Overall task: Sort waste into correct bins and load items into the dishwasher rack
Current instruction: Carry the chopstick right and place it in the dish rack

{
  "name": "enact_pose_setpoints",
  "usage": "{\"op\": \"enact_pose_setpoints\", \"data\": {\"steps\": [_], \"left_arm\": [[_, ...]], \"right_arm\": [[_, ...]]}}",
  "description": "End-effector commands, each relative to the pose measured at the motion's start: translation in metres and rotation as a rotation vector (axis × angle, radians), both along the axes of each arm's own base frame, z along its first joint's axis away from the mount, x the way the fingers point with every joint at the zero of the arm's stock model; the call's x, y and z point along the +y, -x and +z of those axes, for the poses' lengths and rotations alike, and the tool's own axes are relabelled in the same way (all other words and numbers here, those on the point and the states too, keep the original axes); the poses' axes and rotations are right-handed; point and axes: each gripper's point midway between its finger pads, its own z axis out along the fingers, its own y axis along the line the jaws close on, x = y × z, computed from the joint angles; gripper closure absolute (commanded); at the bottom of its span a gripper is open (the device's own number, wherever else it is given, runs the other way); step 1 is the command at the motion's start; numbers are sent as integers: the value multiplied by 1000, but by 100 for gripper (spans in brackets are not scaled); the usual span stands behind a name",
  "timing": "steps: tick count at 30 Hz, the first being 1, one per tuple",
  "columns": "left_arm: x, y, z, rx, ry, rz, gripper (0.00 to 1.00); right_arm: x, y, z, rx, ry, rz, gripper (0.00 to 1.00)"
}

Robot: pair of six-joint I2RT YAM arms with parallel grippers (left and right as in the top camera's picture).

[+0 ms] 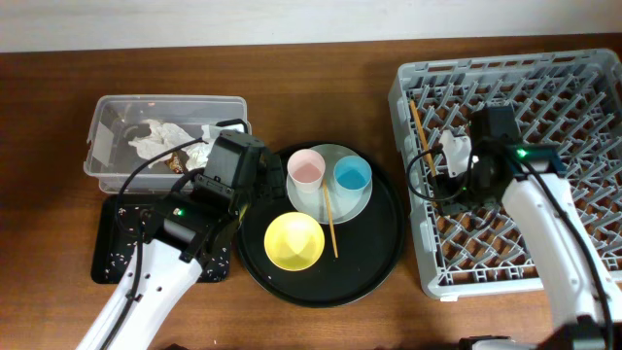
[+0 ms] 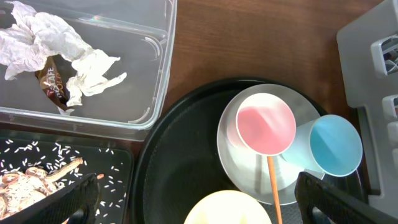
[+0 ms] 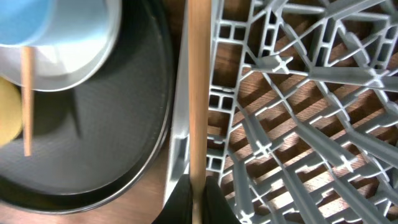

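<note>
your right gripper (image 3: 198, 202) clenches one chopstick (image 3: 198, 87) along the left wall of the dishwasher rack (image 1: 420, 248). your left gripper (image 2: 199, 202) hangs empty, jaws spread wide, between the clear box (image 2: 158, 74) (crumpled tissues (image 2: 50, 37) inside) and the round tray (image 1: 379, 248), where the second chopstick (image 1: 330, 222) lies across the plate (image 1: 358, 202) beside the pink cup (image 1: 306, 169), blue cup (image 1: 352, 176) and yellow bowl (image 1: 293, 241).

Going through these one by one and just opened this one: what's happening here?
The right gripper is shut on one wooden chopstick, holding it at the left edge of the grey plastic dishwasher rack. The left gripper hangs open and empty over the round black tray, which holds the yellow bowl and the pale round plate carrying the pink cup, light-blue cup and second chopstick. Crumpled white tissues lie in the clear plastic box.
</note>
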Motion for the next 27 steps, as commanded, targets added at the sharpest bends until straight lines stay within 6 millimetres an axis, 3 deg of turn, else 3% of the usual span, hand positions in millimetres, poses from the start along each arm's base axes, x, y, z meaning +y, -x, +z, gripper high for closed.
{"op": "enact_pose_setpoints", "data": {"steps": [1,15,19,27], "left_arm": [[0,-2,8,-18,16,6,1],[0,-2,8,-18,16,6,1],[0,-2,8,-18,16,6,1],[0,-2,8,-16,15,6,1]], "right_arm": [[-6,-8,-11,27,31,-1,96],[-7,-14,-16,37,11,-111,95],[-7,-14,-16,37,11,-111,87],[-5,-13,-16,53,-11,-178,60]]}}
